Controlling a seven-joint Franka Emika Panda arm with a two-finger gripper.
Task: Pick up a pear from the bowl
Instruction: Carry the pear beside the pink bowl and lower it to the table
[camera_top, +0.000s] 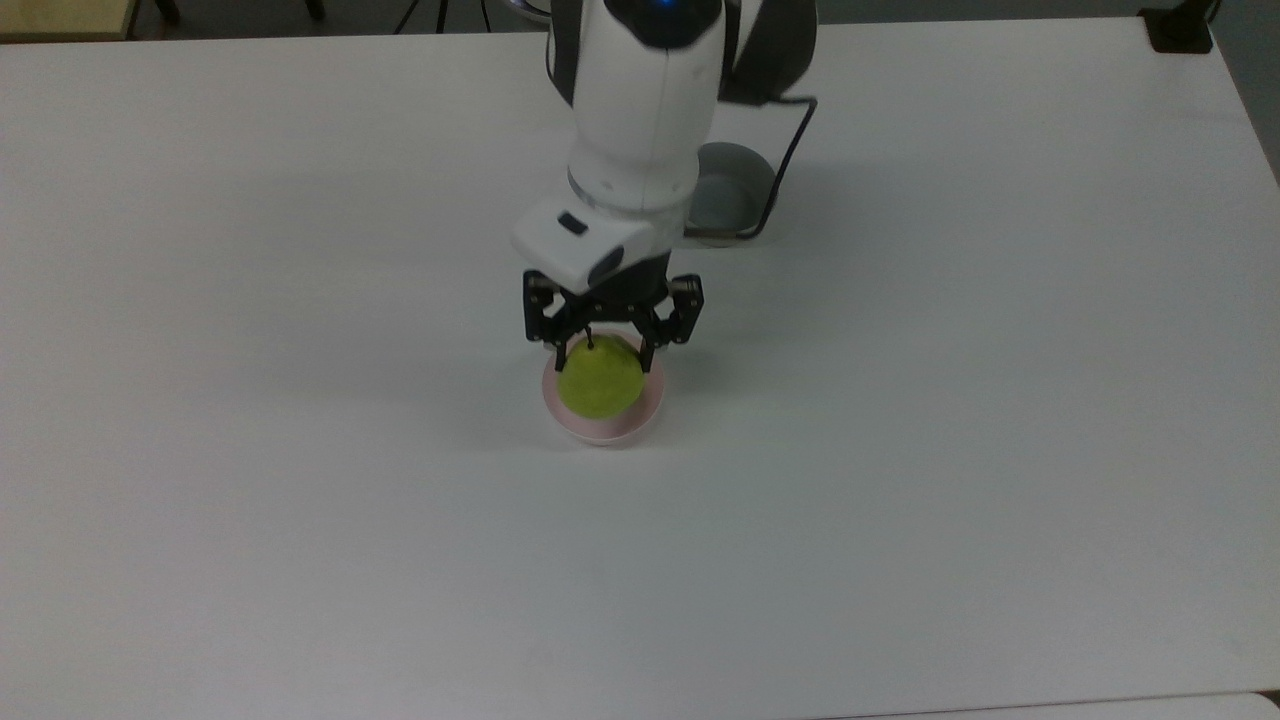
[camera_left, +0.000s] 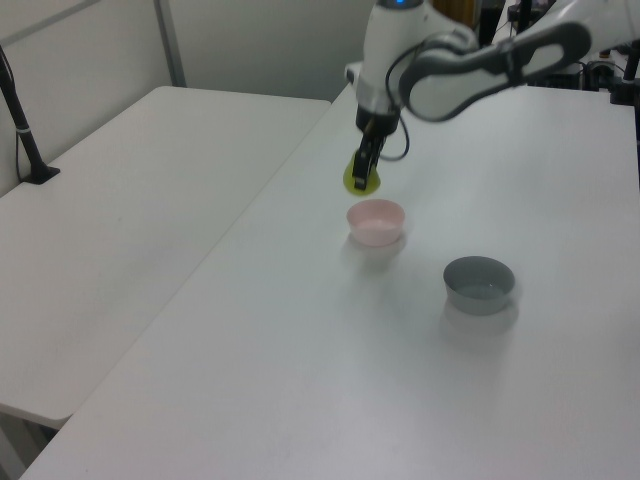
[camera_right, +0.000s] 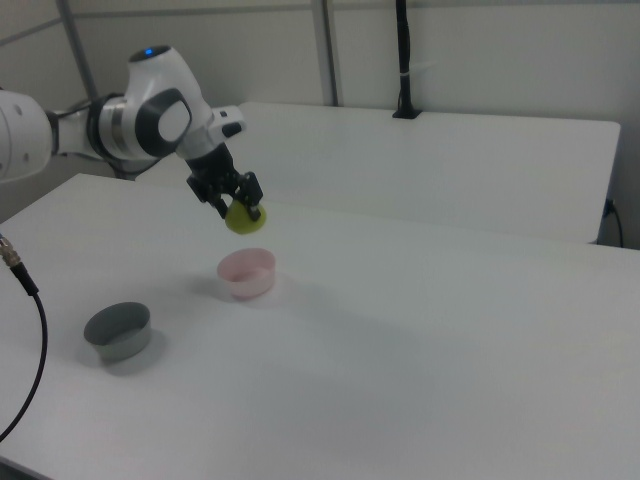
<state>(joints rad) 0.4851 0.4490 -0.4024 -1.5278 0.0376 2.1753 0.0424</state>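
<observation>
Pear (camera_top: 599, 388): small, round, yellow-green, short dark stem uppermost. Position: in the air, clear of the bowl's rim, directly above it in the left and right views; no contact with bowl or table.

Pincer (camera_top: 606, 352): two black fingers pinching the pear at its upper sides, one on each flank, stem between them. Pointing down at a slant from the white wrist.

Bowl (camera_left: 376, 222): pale pink, upright on the table, plain inside, nothing in it.

Step in hand: the lift, judged essentially complete; the fruit hangs free of the bowl.

Next move, as judged: carrying the pear onward, holding the pinch firm and steady. The hold sits high on a rounded, smooth surface, so any jolt could let the fruit slip.

Grey bowl (camera_right: 117, 331): upright, well apart from the pink one, not involved.

Table (camera_top: 1000, 450): white, flat.
</observation>
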